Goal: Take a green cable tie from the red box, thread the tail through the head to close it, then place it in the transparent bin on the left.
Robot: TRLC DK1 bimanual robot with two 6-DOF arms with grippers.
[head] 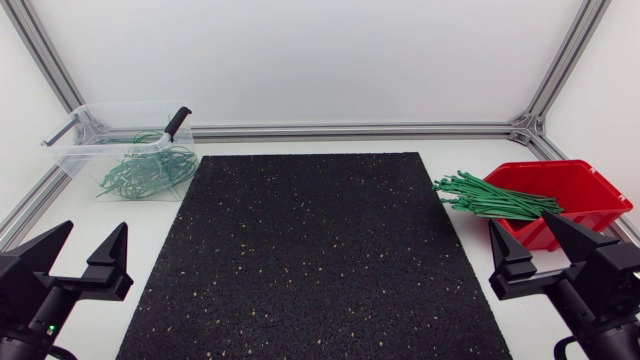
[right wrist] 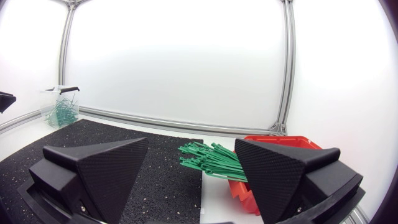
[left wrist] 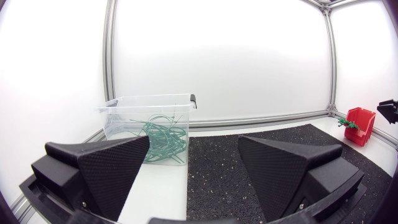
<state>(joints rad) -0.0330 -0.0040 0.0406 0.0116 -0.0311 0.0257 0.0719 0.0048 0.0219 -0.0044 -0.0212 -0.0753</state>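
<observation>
A red box (head: 565, 200) stands at the table's right side, and a bundle of green cable ties (head: 490, 197) sticks out of it toward the mat. The right wrist view shows the same ties (right wrist: 208, 160) and red box (right wrist: 277, 144) ahead of my right gripper (right wrist: 191, 163), which is open and empty. At the far left sits the transparent bin (head: 125, 150), holding several closed green ties (head: 145, 170). My left gripper (head: 82, 252) rests open and empty near the front left corner; its wrist view shows the bin (left wrist: 149, 124) ahead. My right gripper (head: 535, 242) rests near the front right.
A black speckled mat (head: 310, 250) covers the middle of the white table. The bin has black handles at the ends of its rim. Aluminium frame rails (head: 350, 130) run along the back edge and corners.
</observation>
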